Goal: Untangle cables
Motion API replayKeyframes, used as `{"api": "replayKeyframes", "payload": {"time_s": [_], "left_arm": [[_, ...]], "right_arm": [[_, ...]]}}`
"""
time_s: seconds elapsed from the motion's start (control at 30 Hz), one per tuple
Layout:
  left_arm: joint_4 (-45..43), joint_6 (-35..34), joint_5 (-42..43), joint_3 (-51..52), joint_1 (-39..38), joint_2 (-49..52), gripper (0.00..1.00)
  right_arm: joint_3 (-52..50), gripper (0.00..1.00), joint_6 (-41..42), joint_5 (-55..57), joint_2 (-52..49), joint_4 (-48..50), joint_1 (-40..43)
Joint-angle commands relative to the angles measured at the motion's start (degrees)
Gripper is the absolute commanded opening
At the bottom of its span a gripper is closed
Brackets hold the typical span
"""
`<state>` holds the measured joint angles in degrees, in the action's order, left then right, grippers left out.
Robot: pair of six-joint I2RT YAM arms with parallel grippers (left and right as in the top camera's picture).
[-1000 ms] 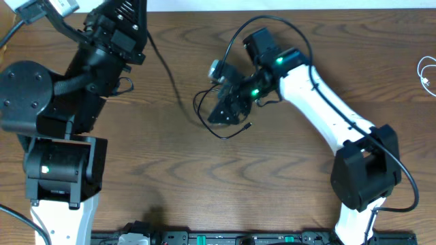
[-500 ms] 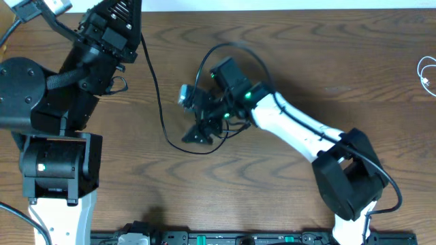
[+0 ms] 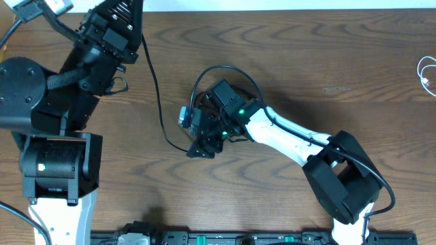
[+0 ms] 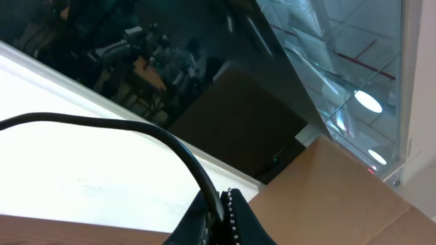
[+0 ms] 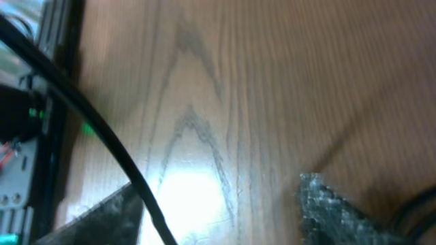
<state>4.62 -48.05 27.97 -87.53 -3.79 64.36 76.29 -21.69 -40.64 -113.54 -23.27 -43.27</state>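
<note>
While my left gripper (image 4: pixel 223 211) is pinched shut on the thin black cable (image 3: pixel 158 102), it hangs through the air down toward my half-open right gripper (image 3: pixel 201 148), which grips nothing.

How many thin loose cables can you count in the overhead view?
2. The black cable runs down left of centre; the white cable lies at the far right edge, partly out of frame. More could be hidden.
</note>
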Motion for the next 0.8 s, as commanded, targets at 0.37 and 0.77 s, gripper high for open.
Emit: {"api": "replayKeyframes", "payload": {"time_s": [0.37, 0.77], "left_arm": [[0.9, -0.3, -0.1, -1.3, 0.3, -0.1, 0.08], [2.3, -0.3, -0.1, -1.3, 0.3, -0.1, 0.07]], "right_arm": [[-1.7, 0.52, 4.1, 1.9, 0.0, 1.8, -1.9], [-5.7, 0.01, 14.8, 9.8, 0.1, 9.4, -2.8]]}}
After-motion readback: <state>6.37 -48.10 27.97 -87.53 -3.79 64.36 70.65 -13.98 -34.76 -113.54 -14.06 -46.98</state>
